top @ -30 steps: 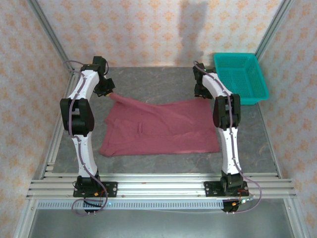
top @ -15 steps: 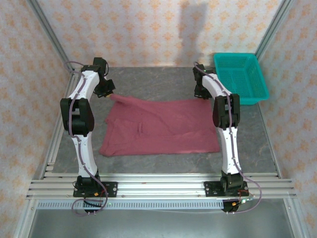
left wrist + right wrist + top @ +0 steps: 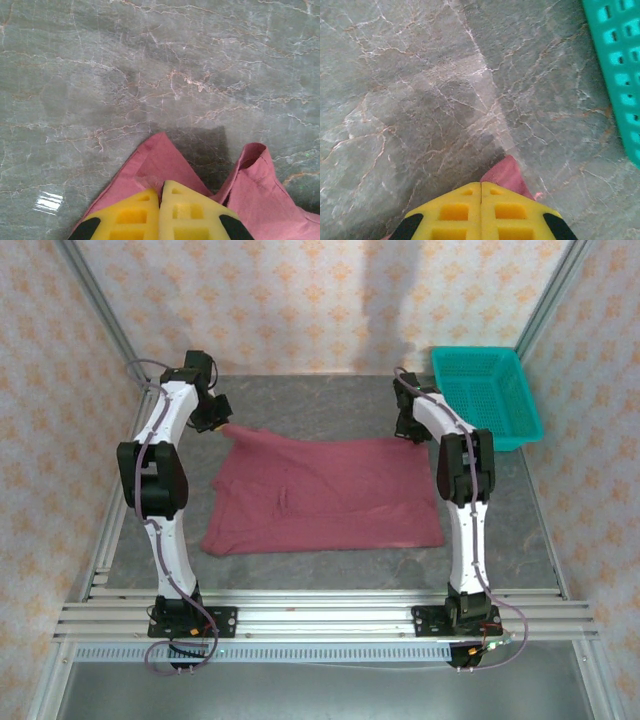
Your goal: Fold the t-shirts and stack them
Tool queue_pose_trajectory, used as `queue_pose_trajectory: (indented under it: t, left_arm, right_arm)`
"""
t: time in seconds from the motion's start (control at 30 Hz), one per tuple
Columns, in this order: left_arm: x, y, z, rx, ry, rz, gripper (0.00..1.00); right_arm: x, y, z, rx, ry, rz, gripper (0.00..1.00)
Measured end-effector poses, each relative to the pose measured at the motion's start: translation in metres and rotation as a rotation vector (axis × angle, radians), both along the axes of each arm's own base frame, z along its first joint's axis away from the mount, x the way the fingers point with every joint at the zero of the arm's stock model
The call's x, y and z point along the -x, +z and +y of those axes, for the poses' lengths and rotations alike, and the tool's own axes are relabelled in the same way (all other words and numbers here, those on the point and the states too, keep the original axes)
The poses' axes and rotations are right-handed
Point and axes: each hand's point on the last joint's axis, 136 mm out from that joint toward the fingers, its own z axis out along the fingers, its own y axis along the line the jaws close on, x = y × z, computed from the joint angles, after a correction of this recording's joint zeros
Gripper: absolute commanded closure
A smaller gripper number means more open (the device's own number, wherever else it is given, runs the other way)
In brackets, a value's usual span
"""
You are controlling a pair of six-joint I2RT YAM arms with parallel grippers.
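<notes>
The maroon t-shirt lies spread on the grey marble table, its far edge stretched between my two grippers. My left gripper is shut on the far left corner. In the left wrist view the yellow fingers meet at the gripper's tips, with a peak of t-shirt cloth pinched between them. My right gripper is shut on the far right corner. In the right wrist view a small point of t-shirt sticks out past the closed tips of that gripper.
A teal mesh basket stands at the back right, just beyond the right gripper; its wall shows at the right edge of the right wrist view. Bare marble table lies behind the shirt. Patterned walls and metal frame rails enclose the table.
The right gripper has closed on the shirt's far right corner. Both grippers have barely moved sideways, and the shirt's far edge lies much as before between them.
</notes>
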Motion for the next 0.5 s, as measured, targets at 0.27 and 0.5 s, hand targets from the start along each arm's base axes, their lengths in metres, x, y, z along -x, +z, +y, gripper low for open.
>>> queue_pose_trajectory:
  t: [0.27,0.5]
  left_arm:
    - [0.010,0.006,-0.004,0.015,-0.018,-0.006,1.00]
    - [0.028,0.018,-0.006,0.016,-0.031,-0.019,1.00]
  right_arm:
    - [0.008,0.027,-0.001,-0.016,0.001,-0.087,1.00]
    - [0.031,0.030,-0.005,-0.020,0.002,-0.091,1.00]
